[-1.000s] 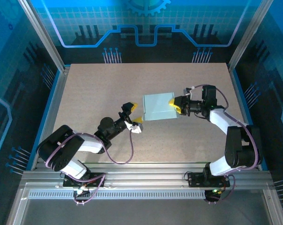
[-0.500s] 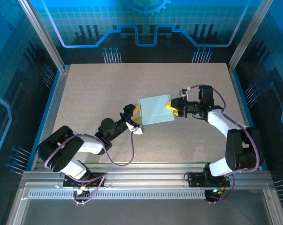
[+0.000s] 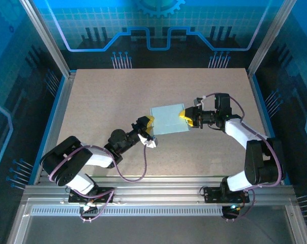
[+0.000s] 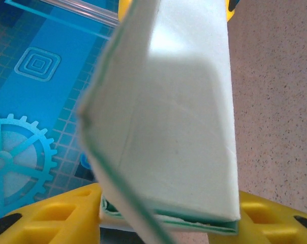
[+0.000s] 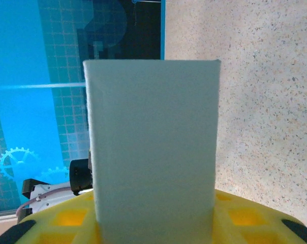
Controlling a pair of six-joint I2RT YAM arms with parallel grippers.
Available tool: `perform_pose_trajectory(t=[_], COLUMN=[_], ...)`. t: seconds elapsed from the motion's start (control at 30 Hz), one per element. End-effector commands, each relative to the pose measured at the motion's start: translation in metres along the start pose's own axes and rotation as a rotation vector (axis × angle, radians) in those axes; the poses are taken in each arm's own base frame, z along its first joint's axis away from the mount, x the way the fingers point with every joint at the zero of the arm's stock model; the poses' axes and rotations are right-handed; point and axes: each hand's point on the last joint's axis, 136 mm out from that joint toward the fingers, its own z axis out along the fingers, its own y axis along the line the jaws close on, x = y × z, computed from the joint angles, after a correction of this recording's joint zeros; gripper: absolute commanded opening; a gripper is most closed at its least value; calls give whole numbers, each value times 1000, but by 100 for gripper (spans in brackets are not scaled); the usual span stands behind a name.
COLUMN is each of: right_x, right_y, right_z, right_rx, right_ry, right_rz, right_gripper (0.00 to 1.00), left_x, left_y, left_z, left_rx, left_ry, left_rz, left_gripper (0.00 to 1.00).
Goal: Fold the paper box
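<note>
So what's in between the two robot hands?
The paper box. In the top view it fills the whole stretch from the left gripper to the right gripper, and each wrist view shows an edge of it inside the jaws.

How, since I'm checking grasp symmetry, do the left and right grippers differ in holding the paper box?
The left gripper is closing on the paper box at its left edge; the right gripper holds its right edge. At the left gripper the card looks layered and skewed; at the right gripper, one flat, square-on face. Only the right is shut on the box.
</note>
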Motion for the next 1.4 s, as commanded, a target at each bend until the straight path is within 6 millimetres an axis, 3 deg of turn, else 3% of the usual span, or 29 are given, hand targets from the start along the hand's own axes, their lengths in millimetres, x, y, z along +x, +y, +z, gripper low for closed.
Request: perform_pose_trajectory(t=[0.0, 0.27, 0.47, 0.63, 0.77, 1.03, 1.17, 1.37], right_x=[9, 2, -13, -20, -14, 2, 12, 31], right_y=[11, 12, 23, 26, 31, 34, 31, 18], right_z=[5, -2, -26, -56, -73, -104, -102, -68], right_rx=[-24, 12, 67, 221, 364, 627, 730, 879], right_ry=[51, 12, -98, -222, -264, -329, -284, -115], right_rz=[-34, -41, -111, -235, -384, -654, -770, -1031], right_gripper=[47, 77, 87, 88, 86, 86, 83, 76], left_x=[-6, -5, 1, 3, 3, 6, 8, 5], left_y=[11, -2, -22, -49, -67, -76, -73, -73], left_z=[3, 4, 6, 4, 3, -4, -4, -11], left_rx=[-44, 3, 67, 182, 291, 394, 432, 541], left_ry=[-20, -24, -1, 27, 54, 56, 57, 44], left_rz=[-24, -187, -292, -436, -530, -730, -810, -895], left_gripper=[47, 44, 40, 42, 39, 35, 34, 34])
